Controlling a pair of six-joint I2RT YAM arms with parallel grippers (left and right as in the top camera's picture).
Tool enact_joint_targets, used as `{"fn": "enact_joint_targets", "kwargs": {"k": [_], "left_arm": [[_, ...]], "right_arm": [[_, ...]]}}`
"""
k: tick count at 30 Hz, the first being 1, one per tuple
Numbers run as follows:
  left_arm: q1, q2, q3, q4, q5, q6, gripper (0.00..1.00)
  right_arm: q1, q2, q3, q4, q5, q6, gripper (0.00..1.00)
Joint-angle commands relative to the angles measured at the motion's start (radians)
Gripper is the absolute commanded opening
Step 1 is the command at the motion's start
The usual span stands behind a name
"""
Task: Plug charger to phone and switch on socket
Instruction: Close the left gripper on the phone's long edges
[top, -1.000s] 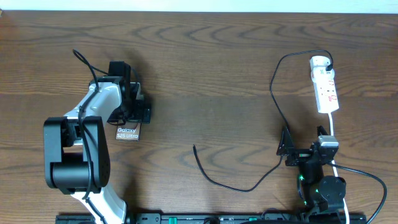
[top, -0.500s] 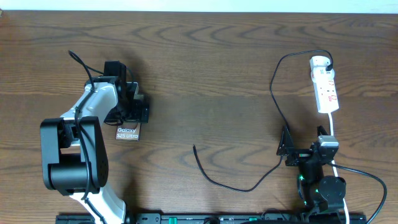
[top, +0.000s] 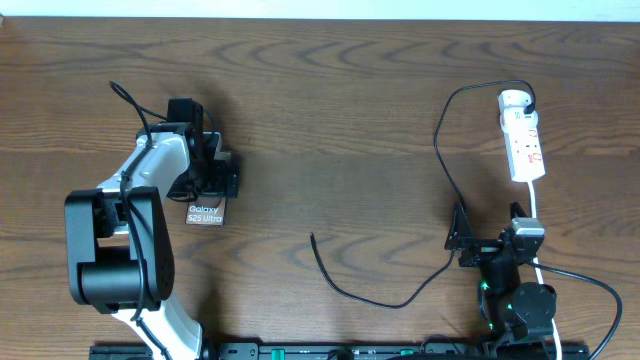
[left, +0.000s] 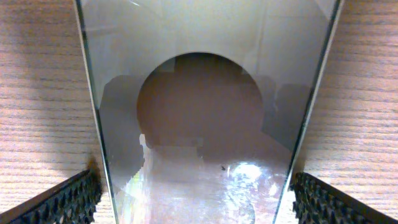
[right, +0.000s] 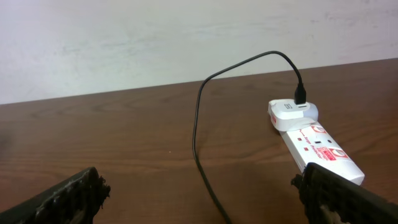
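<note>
Nudged slightly left since a second ago, the left gripper (left: 196, 202) straddles the phone (top: 205, 213), fingers apart, seemingly not touching it; right gripper (right: 208, 199) rests spread wide near the charger cable (right: 195, 130).

Overhead looks straight down; left wrist sits close over the phone (left: 199, 124); right wrist views the socket (right: 317, 146) low, from afar.

One flat dark smartphone (top: 205, 212), one long thin black charger cable (top: 372, 298), one narrow white power strip (top: 523, 140), one wooden table (top: 340, 110).
</note>
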Motion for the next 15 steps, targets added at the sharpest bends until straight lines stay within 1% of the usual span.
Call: {"fn": "enact_joint_targets", "kwargs": {"k": [1,15], "left_arm": [[0.018,0.024,-0.026,-0.007,-0.029,-0.021,0.98],[0.018,0.024,-0.026,-0.006,-0.018,-0.021,0.98]], "right_arm": [[-0.006,-0.006,-0.001,-0.004,0.001,-0.015,0.99],[-0.006,-0.006,-0.001,-0.004,0.001,-0.015,0.99]]}}
